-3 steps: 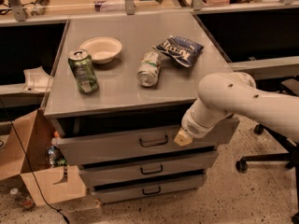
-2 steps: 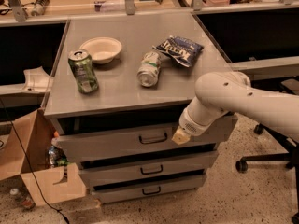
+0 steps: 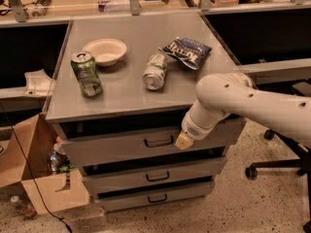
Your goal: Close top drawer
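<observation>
The top drawer (image 3: 116, 147) is the wide grey front right under the cabinet top, with a small dark loop handle (image 3: 159, 141) at its centre. It stands out a little from the cabinet, with a dark gap above it. My gripper (image 3: 183, 141) is at the end of the white arm (image 3: 243, 98) that reaches in from the right. Its pale tip rests against the drawer front, just right of the handle.
On the cabinet top (image 3: 131, 52) are a green can (image 3: 86, 74), a white bowl (image 3: 105, 51), a can on its side (image 3: 155, 72) and a blue chip bag (image 3: 186, 52). Two lower drawers (image 3: 155, 176) are shut. A cardboard box (image 3: 36, 174) stands at the left, an office chair base (image 3: 277, 164) at the right.
My gripper has moved slightly left along the drawer front, closer to the handle. The drawer has moved in a little.
</observation>
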Robot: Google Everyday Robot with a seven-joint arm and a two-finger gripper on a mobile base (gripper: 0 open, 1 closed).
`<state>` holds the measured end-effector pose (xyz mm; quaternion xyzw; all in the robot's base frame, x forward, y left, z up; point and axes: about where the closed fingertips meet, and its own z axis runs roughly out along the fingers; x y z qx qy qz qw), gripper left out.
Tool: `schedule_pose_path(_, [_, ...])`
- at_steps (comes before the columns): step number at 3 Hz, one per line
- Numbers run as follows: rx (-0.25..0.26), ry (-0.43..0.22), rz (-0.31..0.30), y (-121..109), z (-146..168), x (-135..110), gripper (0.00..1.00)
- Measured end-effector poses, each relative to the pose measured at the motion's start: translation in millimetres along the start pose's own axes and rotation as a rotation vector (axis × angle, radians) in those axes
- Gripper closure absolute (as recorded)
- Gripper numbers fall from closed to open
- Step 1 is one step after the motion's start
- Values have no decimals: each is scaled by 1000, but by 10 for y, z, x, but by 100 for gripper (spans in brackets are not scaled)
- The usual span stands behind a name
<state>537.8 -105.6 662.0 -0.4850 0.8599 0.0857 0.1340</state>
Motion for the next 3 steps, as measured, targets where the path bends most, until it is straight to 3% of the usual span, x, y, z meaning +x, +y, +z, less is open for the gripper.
schedule_pose_path(2, [-37,-6,50,219,-369,431,100])
schedule_pose_path(3, [-38,-8,56,221,-383,452,82])
